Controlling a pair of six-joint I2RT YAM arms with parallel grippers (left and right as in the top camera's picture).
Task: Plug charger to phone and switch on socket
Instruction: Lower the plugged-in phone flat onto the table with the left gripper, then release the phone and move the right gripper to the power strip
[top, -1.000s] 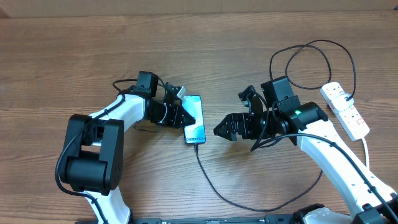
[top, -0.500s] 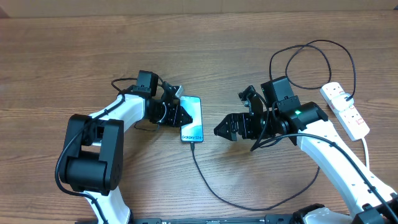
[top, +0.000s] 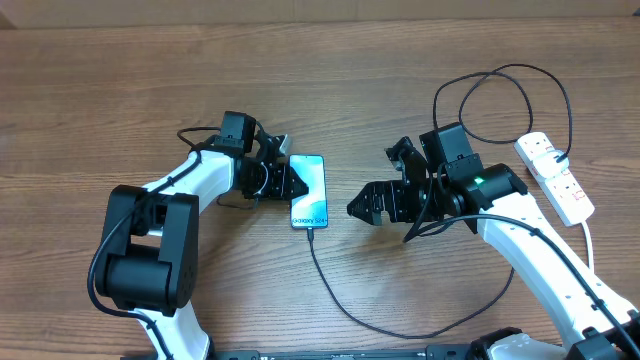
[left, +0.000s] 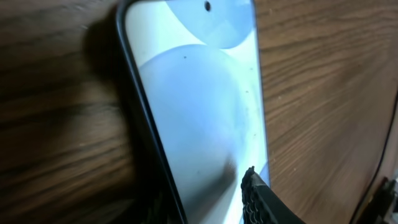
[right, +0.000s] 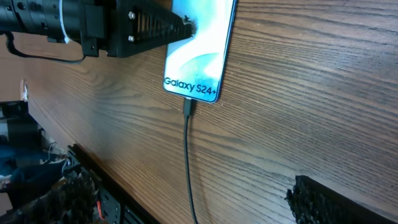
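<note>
The phone (top: 309, 191) lies on the wooden table with its lit screen up; "Galaxy S24+" reads in the right wrist view (right: 200, 56). My left gripper (top: 286, 181) is part open at the phone's left edge, with one fingertip on the screen (left: 252, 186). The charger's black cable (top: 345, 305) runs from its plug tip (right: 189, 107), seated in the phone's bottom end, in a long loop toward the right. The socket (top: 556, 176) lies at the far right edge. My right gripper (top: 364, 207) is open and empty, right of the phone and above the cable (right: 199, 199).
The socket's thick white cord (top: 588, 238) trails toward the front right. More black cable loops on the table behind my right arm (top: 500, 85). Both arm bases stand at the front edge.
The left gripper has drawn the phone slightly to the left and turned it straighter; the cable end followed. The right arm has barely moved.
</note>
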